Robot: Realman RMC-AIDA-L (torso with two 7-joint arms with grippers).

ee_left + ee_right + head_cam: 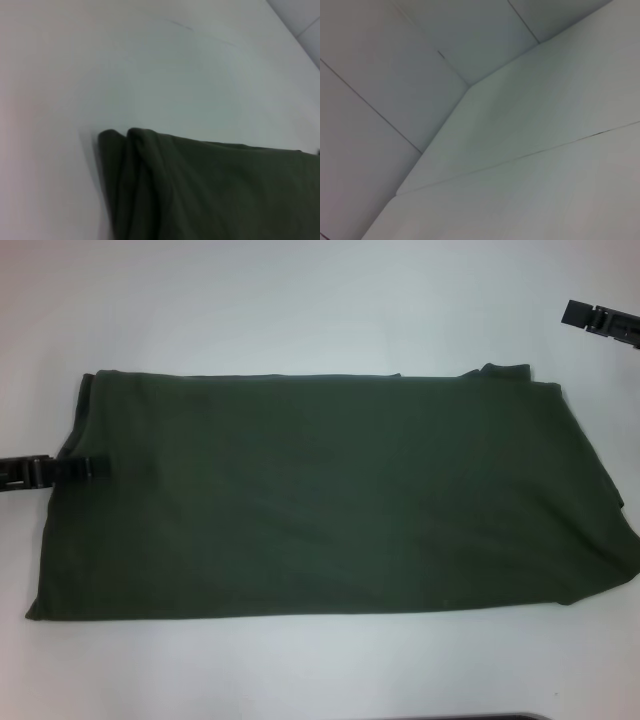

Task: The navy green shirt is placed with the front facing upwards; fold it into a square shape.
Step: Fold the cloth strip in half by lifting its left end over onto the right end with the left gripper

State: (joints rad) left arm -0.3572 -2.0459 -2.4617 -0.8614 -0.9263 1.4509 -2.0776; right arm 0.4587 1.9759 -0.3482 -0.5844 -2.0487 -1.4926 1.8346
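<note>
The navy green shirt (320,495) lies flat on the white table (300,300), already folded lengthwise into a long band, plain side up. One short end sits right at the left gripper (88,469); the other short end, w/ bunched layers and a slanted edge, is nearer the right gripper (600,320) but well apart from it.

L gripper: comes in from the table edge, tip over the shirt's short edge, about mid-way along that edge. Jaws look narrow and low on the cloth, but whether they pinch fabric or just rest on it I can't tell. L wrist view shows only a folded corner of the shirt (200,190) w/ stacked layers, no fingers.

R gripper: off the cloth, beyond its far corner, over bare table. Jaw state not readable. R wrist view shows only tabletop and wall.

Risks, as I judge them:
- If L jaws catch only the top layer, the stack splits on lift and the band opens.
- One mid-edge grip means the corners may sag and the fold lands skewed, not square.
- The far end is already uneven, so a half-fold onto it likely gives misaligned edges.
- Dragging could slide the whole shirt instead of folding it.

Writing/labels: none readable; no print or neck label visible in any view.
</note>
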